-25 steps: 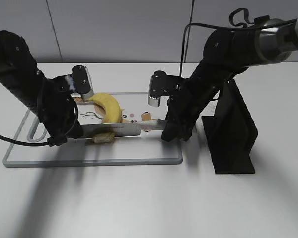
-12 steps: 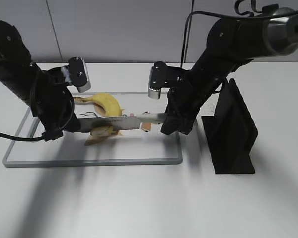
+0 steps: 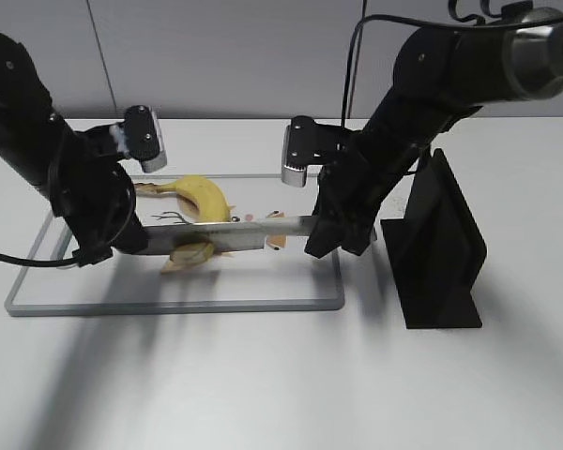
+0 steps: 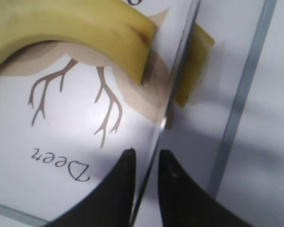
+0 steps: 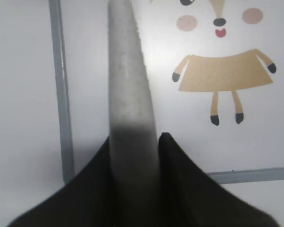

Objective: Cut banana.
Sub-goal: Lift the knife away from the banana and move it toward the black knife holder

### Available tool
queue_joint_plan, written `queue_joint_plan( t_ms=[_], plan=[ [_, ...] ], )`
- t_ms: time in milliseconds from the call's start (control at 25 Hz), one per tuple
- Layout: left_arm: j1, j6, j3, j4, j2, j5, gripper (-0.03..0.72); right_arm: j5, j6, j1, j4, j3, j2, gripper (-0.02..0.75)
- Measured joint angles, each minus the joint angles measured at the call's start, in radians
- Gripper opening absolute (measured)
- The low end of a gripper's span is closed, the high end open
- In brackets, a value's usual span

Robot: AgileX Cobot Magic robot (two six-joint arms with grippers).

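The right pincer (image 5: 135, 151), at the bottom centre of the right wrist view, is clamped on the handle end of the knife (image 5: 128, 71), its two dark fingers (image 5: 175, 170) pressed against either side of the pale spine that runs up the frame. In the exterior view this pincer (image 3: 330, 236) sits right of centre, with the knife (image 3: 230, 238) stretching leftward, level, above the board. The left pincer (image 4: 144, 163), at the bottom of the left wrist view, has its two black fingertips (image 4: 125, 165) drawn nearly together around the thin blade edge (image 4: 173, 90), which passes between them; whether they actually press the metal I cannot tell. In the exterior view that pincer (image 3: 103, 246) is at the left, at the far end of the blade.

The banana (image 3: 202, 197) lies curved on the cutting board (image 3: 263, 291) in the upper middle of the frame, just behind the blade. In the left wrist view its cut end (image 4: 132, 40) is at the top, left of the blade, and a cut piece (image 4: 191, 66) lies on the other side of the blade, close against it. The same piece (image 3: 192, 252) shows under the blade in the exterior view. The board carries a printed branch drawing (image 4: 75, 94) and a cartoon figure (image 5: 222, 75). It rests on the white worktop (image 3: 263, 375), with a black stand (image 3: 441, 253) at the right
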Motion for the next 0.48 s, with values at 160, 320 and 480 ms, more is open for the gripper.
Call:
queue_joint_plan(
  t_ms=[160,320,480],
  plan=[
    [0.003,-0.008,0.000,0.000,-0.038,-0.004,0.382,-0.004,-0.048,-0.001,0.012,0.000,-0.006,0.175],
    [0.007,-0.036,0.000,0.000,-0.081,-0.007,0.596,-0.009,-0.065,-0.004,0.030,0.000,-0.007,0.174],
    [0.018,-0.071,0.002,0.000,-0.139,-0.022,0.629,-0.006,-0.086,-0.005,0.044,0.000,-0.017,0.174]
  ],
)
